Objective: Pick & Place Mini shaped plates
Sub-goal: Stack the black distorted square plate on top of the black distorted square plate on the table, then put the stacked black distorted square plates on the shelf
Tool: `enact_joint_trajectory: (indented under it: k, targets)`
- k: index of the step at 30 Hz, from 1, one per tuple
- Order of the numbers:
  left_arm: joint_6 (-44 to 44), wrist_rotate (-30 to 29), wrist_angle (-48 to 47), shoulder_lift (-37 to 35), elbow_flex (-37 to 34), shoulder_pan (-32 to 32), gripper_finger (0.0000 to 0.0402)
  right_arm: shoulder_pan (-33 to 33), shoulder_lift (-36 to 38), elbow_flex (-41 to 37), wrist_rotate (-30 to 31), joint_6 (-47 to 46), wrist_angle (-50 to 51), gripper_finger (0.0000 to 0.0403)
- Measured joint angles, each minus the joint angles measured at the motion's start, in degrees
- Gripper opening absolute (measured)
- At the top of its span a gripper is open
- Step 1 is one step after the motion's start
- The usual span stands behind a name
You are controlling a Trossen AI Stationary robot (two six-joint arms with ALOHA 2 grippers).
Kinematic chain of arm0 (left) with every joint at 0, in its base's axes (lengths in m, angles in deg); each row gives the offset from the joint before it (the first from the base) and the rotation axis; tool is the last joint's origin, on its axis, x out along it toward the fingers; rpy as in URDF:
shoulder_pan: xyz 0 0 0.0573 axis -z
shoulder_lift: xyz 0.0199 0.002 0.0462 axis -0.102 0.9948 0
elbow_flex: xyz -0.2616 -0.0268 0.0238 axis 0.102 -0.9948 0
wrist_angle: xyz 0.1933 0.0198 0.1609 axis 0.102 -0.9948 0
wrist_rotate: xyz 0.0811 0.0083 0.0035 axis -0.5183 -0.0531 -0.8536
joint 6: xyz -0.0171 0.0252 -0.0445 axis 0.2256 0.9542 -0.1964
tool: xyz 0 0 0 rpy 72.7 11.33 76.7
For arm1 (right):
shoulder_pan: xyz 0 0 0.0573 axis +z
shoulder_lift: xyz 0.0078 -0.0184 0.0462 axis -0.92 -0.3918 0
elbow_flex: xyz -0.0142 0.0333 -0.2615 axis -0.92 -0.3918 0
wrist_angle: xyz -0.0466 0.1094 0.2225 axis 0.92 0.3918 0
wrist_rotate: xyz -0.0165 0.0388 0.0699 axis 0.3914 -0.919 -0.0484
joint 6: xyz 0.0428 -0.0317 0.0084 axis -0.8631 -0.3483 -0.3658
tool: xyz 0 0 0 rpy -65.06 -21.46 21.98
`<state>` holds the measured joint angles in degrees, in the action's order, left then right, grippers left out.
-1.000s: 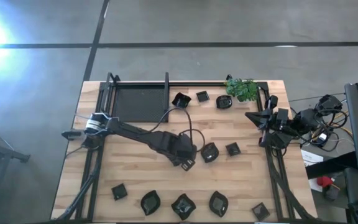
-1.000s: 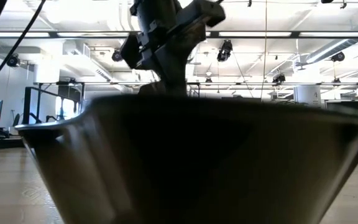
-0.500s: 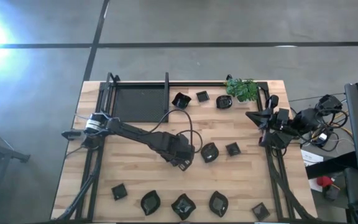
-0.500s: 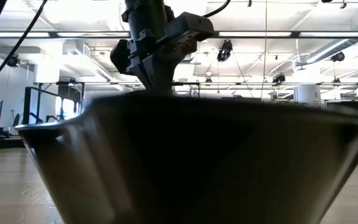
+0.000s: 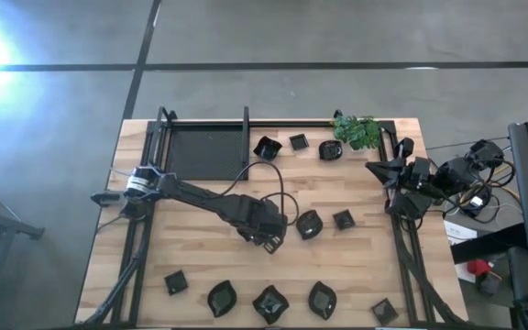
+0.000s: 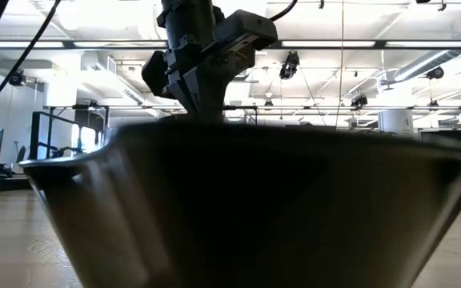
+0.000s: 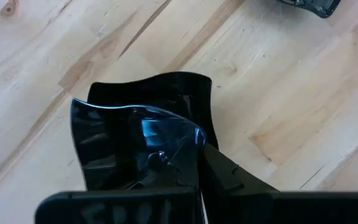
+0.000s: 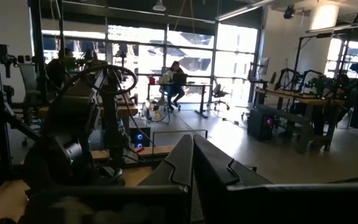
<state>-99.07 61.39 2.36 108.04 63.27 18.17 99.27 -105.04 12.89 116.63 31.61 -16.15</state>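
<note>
One glossy black wavy-edged mini plate (image 7: 138, 146) sits pinched between the left gripper's (image 5: 273, 240) dark fingers at the middle of the pale wooden surface (image 5: 209, 266); over the last second the arm has barely moved.

Ten more small black plates lie scattered — three (image 5: 298, 145) beside the green leafy plant (image 5: 357, 131), two just right of the gripper, a row (image 5: 270, 302) along the near edge — while the right gripper (image 8: 193, 163), closed and empty, has shifted at the right edge, facing a bright windowed workshop.

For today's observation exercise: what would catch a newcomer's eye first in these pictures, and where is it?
First, the left arm's end effector at mid-table, gripping a small glossy black square plate by its rim just above the pale wooden table. Next, more tiny black dishes strung along the near edge, and a small green leafy plant at the far right corner. The right end effector waits at the right edge.
</note>
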Motion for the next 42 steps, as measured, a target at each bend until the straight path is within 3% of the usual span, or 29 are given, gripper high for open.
enact_joint_trajectory:
  k: [16, 25, 33, 42]
  targets:
    - [-0.6, 0.6, 0.0, 0.0, -0.2, -0.1, 0.0060, 0.0, 0.0, 0.0, 0.0, 0.0, 0.0, 0.0008]
    - [-0.3, -0.3, -2.6, -2.4, -0.3, -0.6, 0.0062, 0.0, 0.0, 0.0, 0.0, 0.0, 0.1, 0.0008]
    - [-5.8, -3.5, -9.2, -4.3, -1.2, -0.6, 0.0062, 0.0, 0.0, 0.0, 0.0, -0.2, 0.1, 0.0008]
    - [-8.4, -3.8, -8.2, -4.0, -3.7, -1.1, 0.0062, 0.0, 0.0, 0.0, 0.0, -0.2, 0.1, 0.0008]
